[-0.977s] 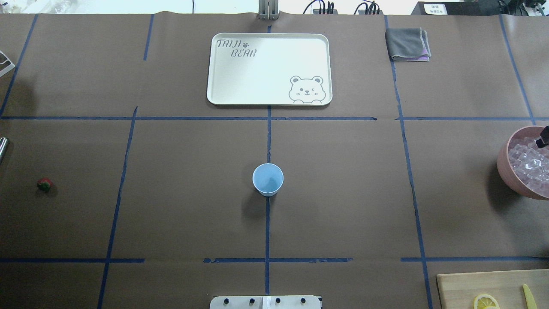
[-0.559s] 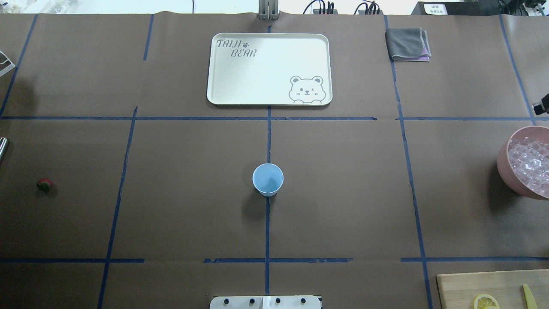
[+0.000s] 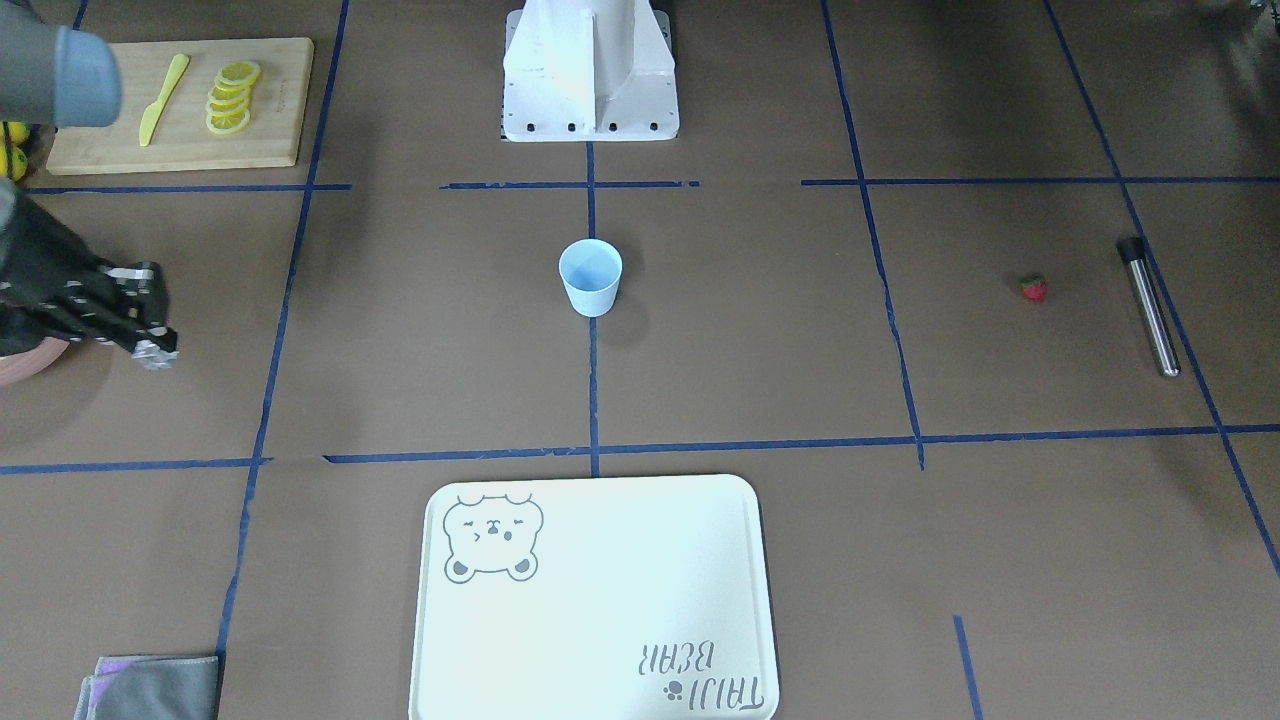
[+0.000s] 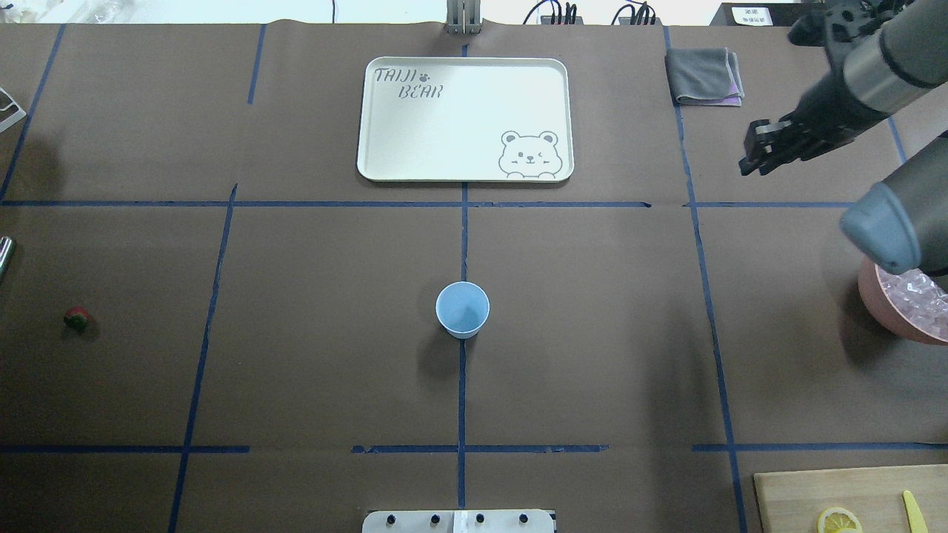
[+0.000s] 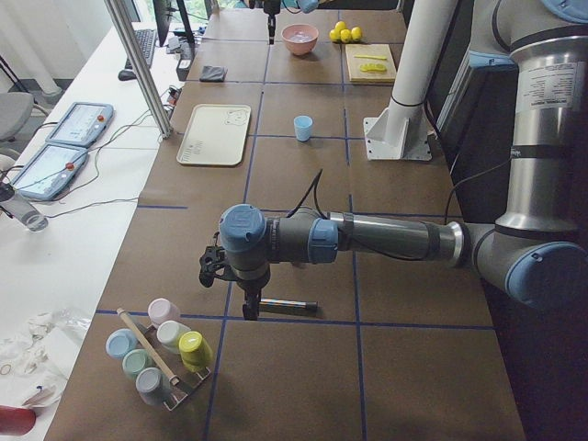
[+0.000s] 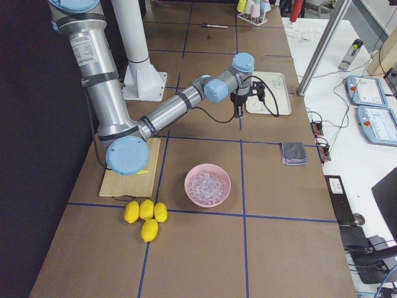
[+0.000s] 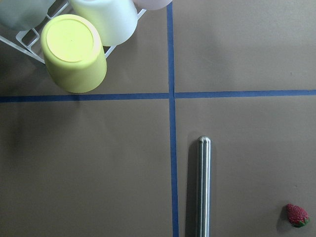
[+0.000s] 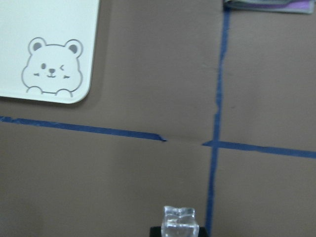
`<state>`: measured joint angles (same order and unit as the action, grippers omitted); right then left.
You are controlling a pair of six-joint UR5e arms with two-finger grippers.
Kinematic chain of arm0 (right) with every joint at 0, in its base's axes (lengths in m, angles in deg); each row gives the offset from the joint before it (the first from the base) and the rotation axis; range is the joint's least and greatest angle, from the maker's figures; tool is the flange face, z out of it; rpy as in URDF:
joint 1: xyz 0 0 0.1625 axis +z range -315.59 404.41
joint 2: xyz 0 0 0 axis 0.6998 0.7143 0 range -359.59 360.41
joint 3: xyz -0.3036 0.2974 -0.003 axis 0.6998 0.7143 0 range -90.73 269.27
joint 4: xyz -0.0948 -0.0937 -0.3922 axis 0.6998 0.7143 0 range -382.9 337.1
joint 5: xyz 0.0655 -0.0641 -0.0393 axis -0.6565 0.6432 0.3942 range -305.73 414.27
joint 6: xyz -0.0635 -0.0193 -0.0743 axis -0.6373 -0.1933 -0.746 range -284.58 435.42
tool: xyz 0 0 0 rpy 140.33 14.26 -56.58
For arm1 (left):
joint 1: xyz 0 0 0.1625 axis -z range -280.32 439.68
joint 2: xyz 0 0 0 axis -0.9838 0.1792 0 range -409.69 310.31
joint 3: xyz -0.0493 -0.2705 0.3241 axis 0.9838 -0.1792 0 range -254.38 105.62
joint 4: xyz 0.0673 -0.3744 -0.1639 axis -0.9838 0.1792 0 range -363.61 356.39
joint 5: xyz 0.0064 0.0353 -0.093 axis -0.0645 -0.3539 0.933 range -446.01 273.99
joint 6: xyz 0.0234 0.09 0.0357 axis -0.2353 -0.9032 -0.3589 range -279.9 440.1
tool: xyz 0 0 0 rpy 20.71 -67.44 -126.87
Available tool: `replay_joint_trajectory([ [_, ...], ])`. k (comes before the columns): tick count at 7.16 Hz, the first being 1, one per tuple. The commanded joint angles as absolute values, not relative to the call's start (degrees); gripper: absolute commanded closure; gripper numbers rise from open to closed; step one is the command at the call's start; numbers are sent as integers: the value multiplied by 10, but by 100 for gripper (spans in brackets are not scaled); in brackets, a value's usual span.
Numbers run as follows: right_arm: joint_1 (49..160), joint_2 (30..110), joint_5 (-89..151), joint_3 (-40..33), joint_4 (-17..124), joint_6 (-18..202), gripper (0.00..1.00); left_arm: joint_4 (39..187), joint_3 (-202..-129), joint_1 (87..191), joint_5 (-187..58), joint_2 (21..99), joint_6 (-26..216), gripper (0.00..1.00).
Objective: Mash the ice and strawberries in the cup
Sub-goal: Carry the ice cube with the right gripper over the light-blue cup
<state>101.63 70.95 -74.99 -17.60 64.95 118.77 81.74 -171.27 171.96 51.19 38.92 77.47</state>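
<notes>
The pale blue cup [image 4: 462,309] stands upright at the table's centre, nothing visible inside it. My right gripper [image 4: 749,159] hovers far right of the tray, shut on one clear ice cube [image 8: 180,223], which shows at the bottom of the right wrist view. More ice [image 4: 922,300] fills the pink bowl [image 4: 870,292] at the right edge, partly hidden by my arm. The strawberry [image 4: 77,318] lies alone at the far left. My left gripper [image 5: 248,308] hangs over a steel rod [image 5: 288,304]; whether it is open or shut I cannot tell.
A white bear tray [image 4: 465,74] lies at the back centre, with a folded grey cloth [image 4: 703,75] to its right. A cutting board [image 3: 180,140] carries lemon slices [image 3: 230,95] and a yellow knife. A rack of upturned cups [image 5: 156,354] stands beyond the rod.
My right gripper rose out of the pink bowl with an ice cube and swung left and toward the back of the table. Cup and strawberry have not moved.
</notes>
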Motion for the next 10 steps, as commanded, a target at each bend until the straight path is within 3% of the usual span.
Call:
replay_joint_trajectory([
  [1, 863, 615, -646, -173, 674, 1342, 100, 817, -1712, 1720, 511, 389, 775, 0],
  [3, 777, 528, -556, -173, 778, 1347, 100, 817, -1712, 1720, 511, 389, 775, 0],
  [5, 723, 492, -517, -162, 784, 1398, 100, 817, -1711, 1720, 511, 388, 775, 0],
  [8, 710, 428, -510, -82, 782, 1408, 100, 818, -1712, 1720, 511, 381, 774, 0],
  [10, 706, 416, -510, -78, 782, 1419, 98, 818, -1712, 1720, 512, 381, 774, 0],
])
